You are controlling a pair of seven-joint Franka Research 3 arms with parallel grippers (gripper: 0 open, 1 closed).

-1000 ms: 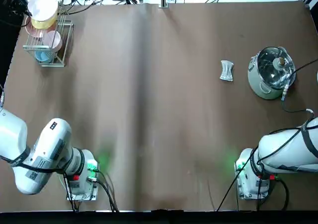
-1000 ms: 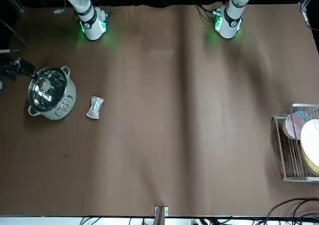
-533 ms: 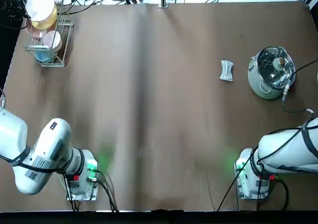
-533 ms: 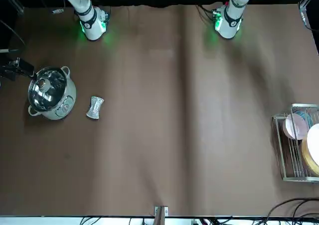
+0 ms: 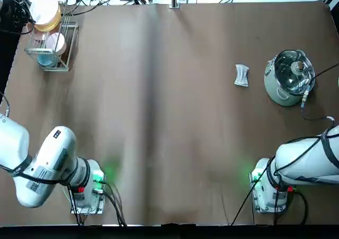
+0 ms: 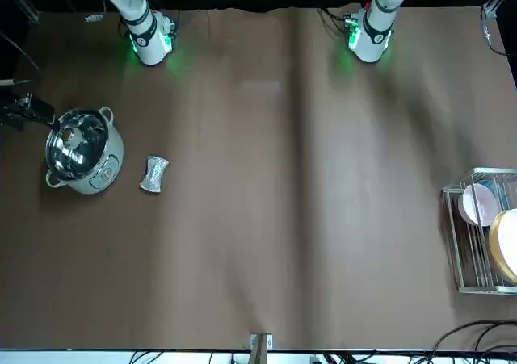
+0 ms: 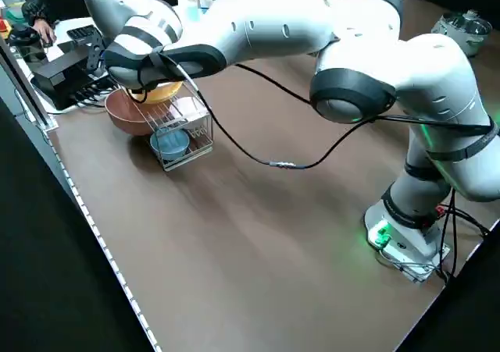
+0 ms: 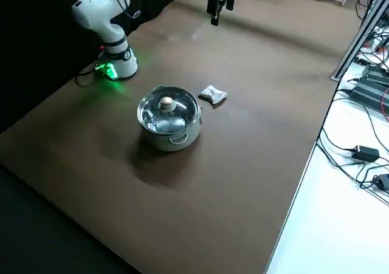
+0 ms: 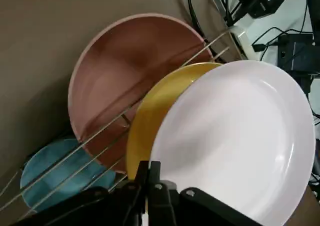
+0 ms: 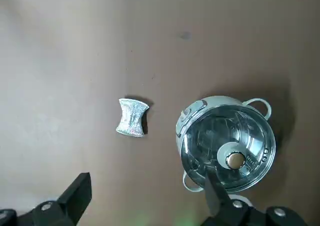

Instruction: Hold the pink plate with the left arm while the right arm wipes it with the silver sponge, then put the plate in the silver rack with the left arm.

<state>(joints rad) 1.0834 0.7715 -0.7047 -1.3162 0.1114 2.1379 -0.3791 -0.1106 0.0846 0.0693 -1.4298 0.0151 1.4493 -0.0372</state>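
1. Left fingers (image 9: 150, 183): clenched on the near rim of the pink plate (image 9: 235, 146). Your wrist view shows the pads pinched together on its edge.
2. The cream-yellow dish (image 9: 150, 116) sits right behind the plate, touching or nearly so. You can't tell whether the pinch caught it too.
3. Further out are a brownish-pink bowl (image 9: 125, 80) and a blue dish (image 9: 55, 171), both seen through the wires of the silver rack (image 5: 73, 35).
4. In the top view, the plate (image 5: 45, 6) is at the table's 10 o'clock corner, at the rack's 12 o'clock end. Whether it is clear of the wires is not readable.
5. Right fingers (image 10: 146, 181): released and spread wide, holding nothing. They hang high over the table's 2 o'clock area.
6. The silver sponge (image 5: 241, 74) lies flat on the table, ungrasped, near the steel pot (image 5: 288, 77) at the pot's 9 o'clock.
7. Step in hand, as a judgement: putting the plate into the rack. The plate is nearly put away, so the task is late.
8. Next move, left arm: lower the plate into the rack and let it go. Then leave it standing in the rack.
9. Next move, right arm: stay still, open, above the table. Stay clear of the pot's handle.
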